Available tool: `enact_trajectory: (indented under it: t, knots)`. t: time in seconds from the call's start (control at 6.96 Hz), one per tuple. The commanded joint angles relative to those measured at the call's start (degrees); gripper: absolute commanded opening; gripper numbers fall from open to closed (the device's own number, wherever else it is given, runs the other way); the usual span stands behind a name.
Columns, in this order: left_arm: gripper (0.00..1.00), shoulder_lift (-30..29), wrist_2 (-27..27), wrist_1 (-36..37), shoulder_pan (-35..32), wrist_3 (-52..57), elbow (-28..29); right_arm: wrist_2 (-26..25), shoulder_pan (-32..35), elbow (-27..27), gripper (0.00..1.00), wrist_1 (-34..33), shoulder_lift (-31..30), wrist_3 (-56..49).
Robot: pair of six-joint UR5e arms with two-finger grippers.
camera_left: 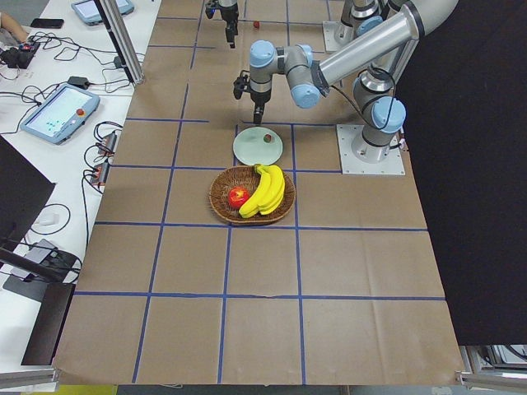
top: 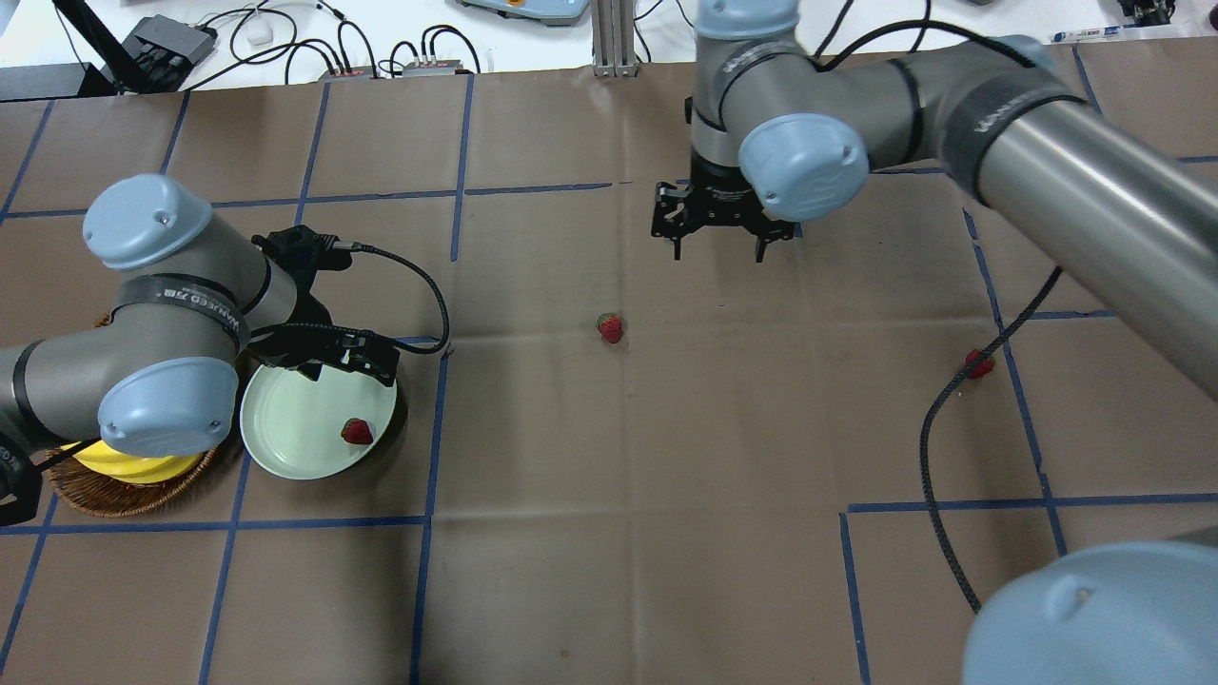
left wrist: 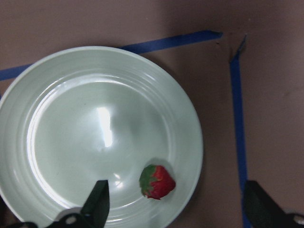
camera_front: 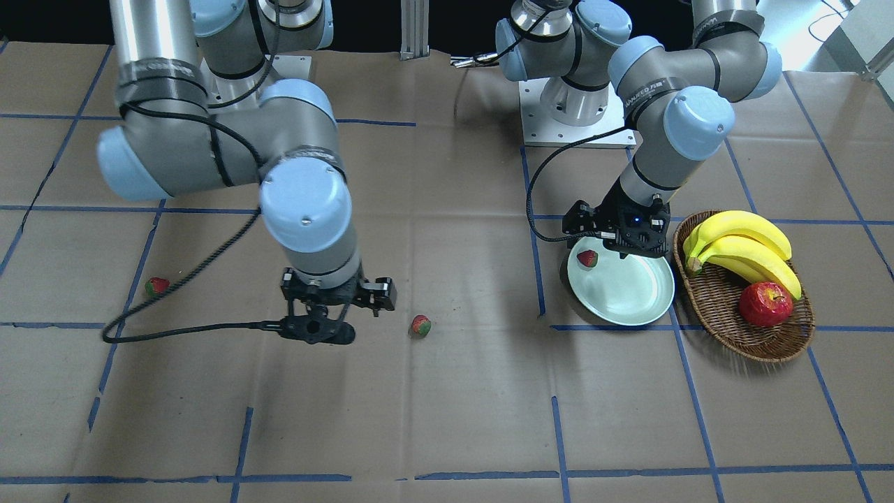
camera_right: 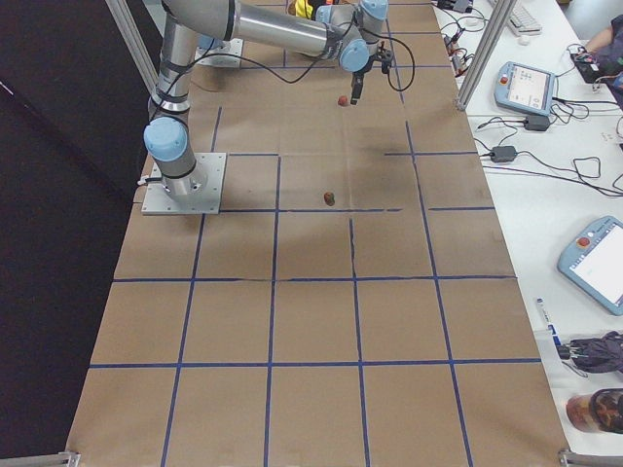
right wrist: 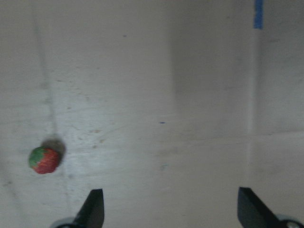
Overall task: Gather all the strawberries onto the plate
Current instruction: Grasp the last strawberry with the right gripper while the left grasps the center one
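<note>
- One strawberry [left wrist: 157, 182] lies inside the plate [left wrist: 95, 133], near its rim. Two remain on the worktop [top: 609, 571]: a middle strawberry [top: 610, 327] and a far strawberry [top: 977, 364], well apart from each other.
- Left gripper [left wrist: 176, 206] hovers over the plate, jaws wide open, holding nothing.
- Right gripper [top: 719, 249] hangs near the middle strawberry, jaws wide open and empty.
- Risk: in the right wrist view the berry sits off to the side, not between the jaws. A straight descent would likely miss or knock it rolling.
- Risk: the right arm's black cable [top: 937, 447] hangs close to the far strawberry, so a swing could drag it.
- Risk: the plated berry is close to the rim, so a bump from the left jaws could tip it out.
- Writing: white lettering on the left arm's black strap [top: 181, 297], beginning "WAN", the rest unclear.
</note>
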Motion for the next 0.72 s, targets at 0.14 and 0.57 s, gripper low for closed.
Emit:
enact_trajectory:
  t: [0.14,0.57]
  knots:
    - [0.98,-4.3,-1.3,-2.9,-12.9,-17.0,6.9,-3.2,-16.6,9.1,1.00,0.8,-5.7,-20.8]
    - [0.99,-20.3,-0.7,5.3,-24.0,-25.8,16.6,-3.2,-29.1,22.8,1.00,-16.3,-7.1,-34.4]
